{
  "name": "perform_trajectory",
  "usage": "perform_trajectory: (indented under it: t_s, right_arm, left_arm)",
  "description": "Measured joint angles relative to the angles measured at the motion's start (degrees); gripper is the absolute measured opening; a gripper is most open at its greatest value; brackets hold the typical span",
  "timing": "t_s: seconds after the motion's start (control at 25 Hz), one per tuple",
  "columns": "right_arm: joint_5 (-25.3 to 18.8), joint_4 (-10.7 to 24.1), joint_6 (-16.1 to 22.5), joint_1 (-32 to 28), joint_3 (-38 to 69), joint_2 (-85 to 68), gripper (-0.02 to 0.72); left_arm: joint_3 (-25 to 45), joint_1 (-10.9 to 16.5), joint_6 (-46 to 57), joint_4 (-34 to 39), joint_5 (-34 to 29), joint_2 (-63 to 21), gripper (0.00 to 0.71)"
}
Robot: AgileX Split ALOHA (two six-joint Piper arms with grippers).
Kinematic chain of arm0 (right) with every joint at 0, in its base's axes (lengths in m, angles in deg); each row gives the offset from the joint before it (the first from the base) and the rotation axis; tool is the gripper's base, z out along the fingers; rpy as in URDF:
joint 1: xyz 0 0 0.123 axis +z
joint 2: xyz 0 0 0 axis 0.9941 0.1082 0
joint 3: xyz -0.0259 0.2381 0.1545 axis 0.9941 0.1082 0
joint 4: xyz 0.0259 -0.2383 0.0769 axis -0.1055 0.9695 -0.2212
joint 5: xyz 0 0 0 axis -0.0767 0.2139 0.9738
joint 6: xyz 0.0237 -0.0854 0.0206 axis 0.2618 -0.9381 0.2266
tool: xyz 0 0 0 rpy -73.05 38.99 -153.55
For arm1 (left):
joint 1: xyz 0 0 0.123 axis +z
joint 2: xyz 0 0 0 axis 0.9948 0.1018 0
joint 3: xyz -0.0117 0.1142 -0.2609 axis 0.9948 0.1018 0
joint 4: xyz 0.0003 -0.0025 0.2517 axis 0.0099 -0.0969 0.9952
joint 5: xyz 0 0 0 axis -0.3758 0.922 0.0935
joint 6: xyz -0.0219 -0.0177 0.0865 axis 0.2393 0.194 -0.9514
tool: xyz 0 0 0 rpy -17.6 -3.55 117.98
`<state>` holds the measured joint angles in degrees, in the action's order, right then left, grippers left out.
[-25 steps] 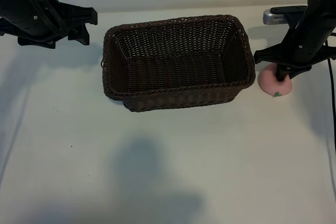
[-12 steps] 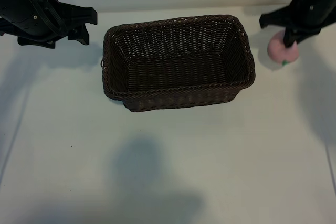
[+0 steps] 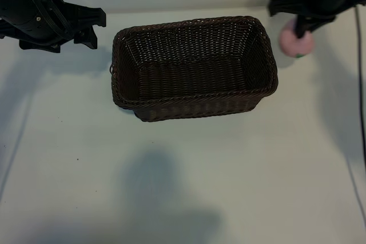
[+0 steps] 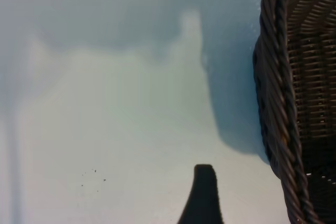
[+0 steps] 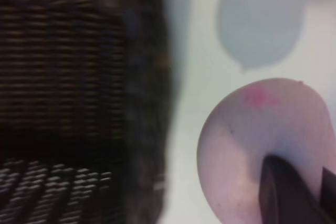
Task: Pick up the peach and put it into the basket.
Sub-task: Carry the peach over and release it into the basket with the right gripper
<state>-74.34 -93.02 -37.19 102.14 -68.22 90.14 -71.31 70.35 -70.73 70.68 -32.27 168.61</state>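
The right gripper (image 3: 301, 28) is gripping the small round pale-pink toy peach (image 3: 295, 43) in the air beside the dark-brown woven wicker basket (image 3: 194, 68); the left gripper (image 3: 91, 27) is idling wide, no lettering is showing.

The exterior view looks steeply down on the white table (image 3: 183, 187). Both wrist views sit close above that table, each catching a side of the dark-brown woven wicker basket (image 3: 194, 67) (image 4: 299, 98) (image 5: 79, 93), which all views share.
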Motion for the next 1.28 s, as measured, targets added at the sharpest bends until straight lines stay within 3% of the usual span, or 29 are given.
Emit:
perform_trajectory:
  t_s: [0.24, 0.4, 0.72, 0.96, 1.08, 1.28]
  right_arm:
    - [-0.17, -1.63, 0.14, 8.2, -1.2, 0.0, 0.039]
    - [1.94, -1.78, 0.14, 12.04, -1.2, 0.0, 0.039]
    - [7.63, -2.47, 0.09, 14.22, -1.42, 4.83, 0.039]
    - [7.9, -2.8, 0.09, 14.28, -1.42, 11.04, 0.051]
    - [7.75, -2.8, 0.09, 14.28, -1.61, 10.68, 0.114]
    - [3.32, -2.73, 0.09, 14.28, -5.6, 10.47, 0.367]
  left_arm:
    - [0.0, 0.0, 0.0, 0.0, 0.0, 0.0, 0.58]
    - [0.0, 0.0, 0.0, 0.0, 0.0, 0.0, 0.58]
    - [0.0, 0.0, 0.0, 0.0, 0.0, 0.0, 0.58]
    - [0.0, 0.0, 0.0, 0.0, 0.0, 0.0, 0.58]
    - [0.0, 0.0, 0.0, 0.0, 0.0, 0.0, 0.58]
    - [0.0, 0.0, 0.0, 0.0, 0.0, 0.0, 0.58]
